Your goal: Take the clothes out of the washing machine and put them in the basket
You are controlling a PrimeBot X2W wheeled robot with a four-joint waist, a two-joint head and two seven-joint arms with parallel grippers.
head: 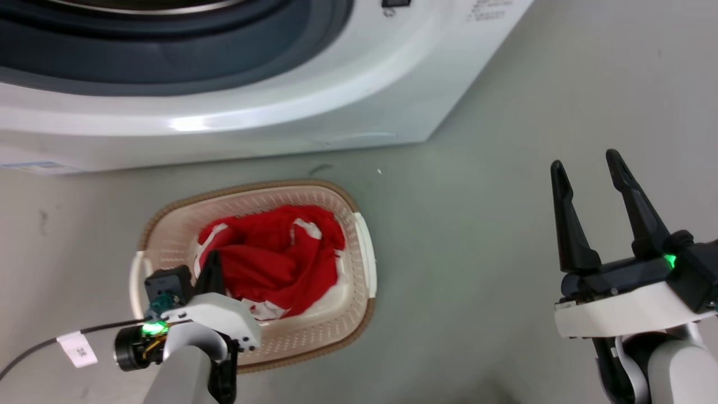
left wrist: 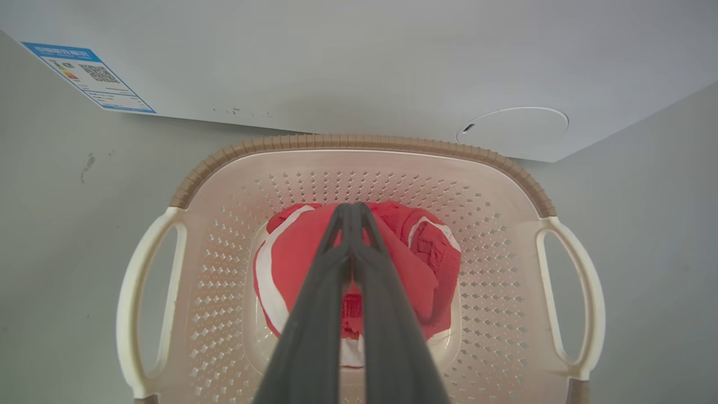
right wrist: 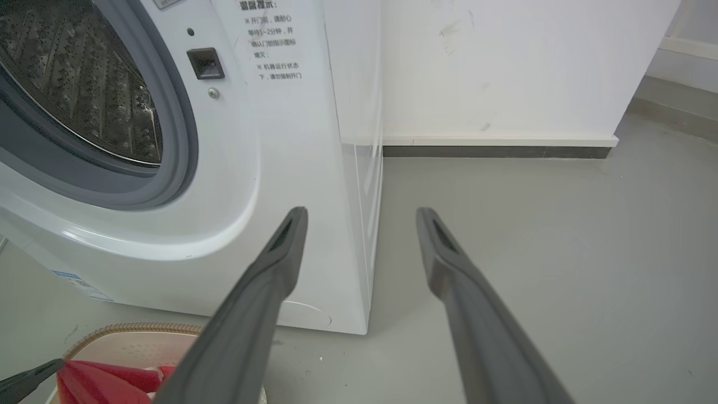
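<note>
The red and white clothes (head: pixel 269 258) are lying bunched in the cream basket (head: pixel 252 188), which is sitting on the floor (head: pixel 477 224) just in front of the washing machine (head: pixel 280 112). The left gripper (left wrist: pixel 352 210) is hovering over them, jaws pressed closed. The right gripper (head: pixel 584 163) is hanging well apart to the right, jaws spread open, holding nothing.

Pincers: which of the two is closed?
The left pincer: its fingers are pressed together on the red clothes in the basket. The right pincer stands wide open, holding nothing.
</note>
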